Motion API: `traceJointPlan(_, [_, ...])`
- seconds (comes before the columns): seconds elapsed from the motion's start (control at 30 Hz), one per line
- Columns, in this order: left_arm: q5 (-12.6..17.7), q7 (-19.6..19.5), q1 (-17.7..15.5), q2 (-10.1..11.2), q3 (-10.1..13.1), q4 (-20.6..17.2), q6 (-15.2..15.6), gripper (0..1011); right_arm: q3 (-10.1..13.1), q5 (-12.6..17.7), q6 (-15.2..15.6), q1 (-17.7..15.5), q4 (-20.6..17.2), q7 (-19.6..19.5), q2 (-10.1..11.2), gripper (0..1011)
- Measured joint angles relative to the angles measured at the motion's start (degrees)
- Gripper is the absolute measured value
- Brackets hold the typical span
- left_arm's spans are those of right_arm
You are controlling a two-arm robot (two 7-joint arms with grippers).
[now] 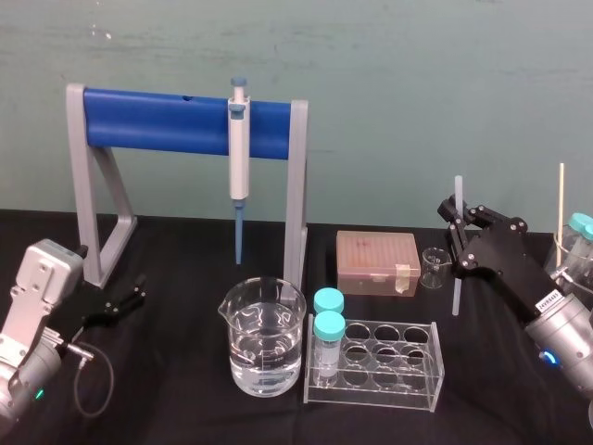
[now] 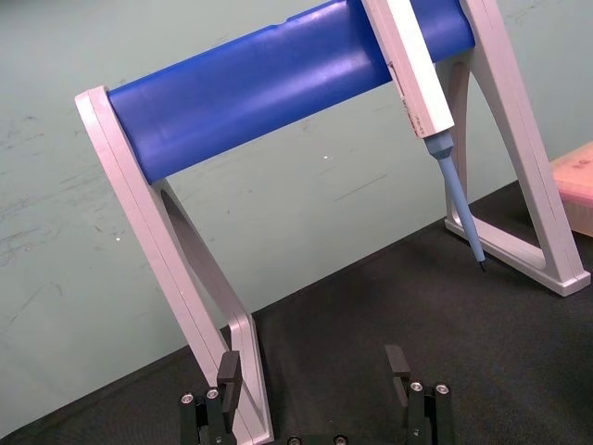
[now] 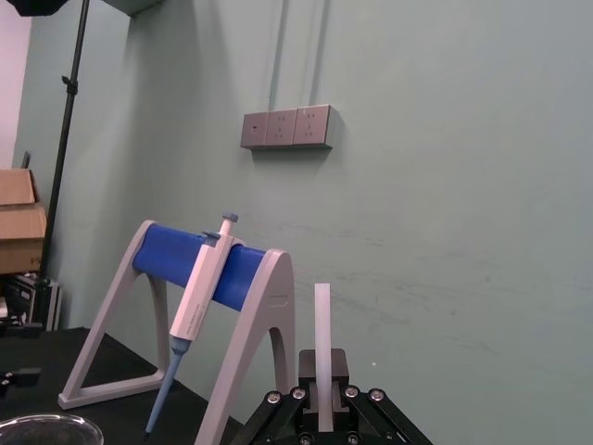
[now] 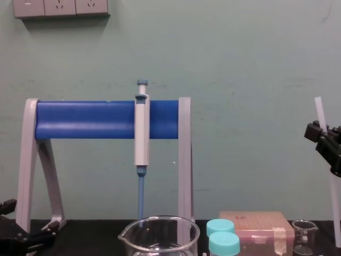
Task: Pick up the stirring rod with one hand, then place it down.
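— Head view first: where are the arms?

— The right gripper is raised at the table's right side, forearm slanting up from the lower right corner, fingers pointing away from the robot. They pinch the rod about a third of the way down its length. The rod stands upright just beside the small beaker; I cannot tell whether its lower end touches the table.

— And the left one?

— The left gripper sits low at the left edge, near the stand's foot, fingers apart and gripping nothing.

— Left wrist view?

— Its two fingers are spread wide over the black table, aimed between the stand's legs. The pipette hangs from the blue bar.

— Right wrist view?

— The rod rises straight out of the closed fingers, clamped between them. The stand and pipette are well off behind.

— Chest view?

— The right gripper comes in at the right edge, well above the table. The rod runs through it with a slight lean, top toward the stand, its lower part dropping past the small beaker. The left gripper lies low at the lower left corner.
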Motion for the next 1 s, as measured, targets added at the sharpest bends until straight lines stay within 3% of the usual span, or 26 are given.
traceJointPlan(0.5, [0.0,0.0,0.0,0.0,0.0,0.0,0.0,1000,0.6,1.0,0.0,-0.5,-1.3,3.4,-1.1,70])
traceJointPlan(1.0, [0.0,0.0,0.0,0.0,0.0,0.0,0.0,1000,-2.0,3.6,1.2,0.7,0.2,8.3,-1.3,70])
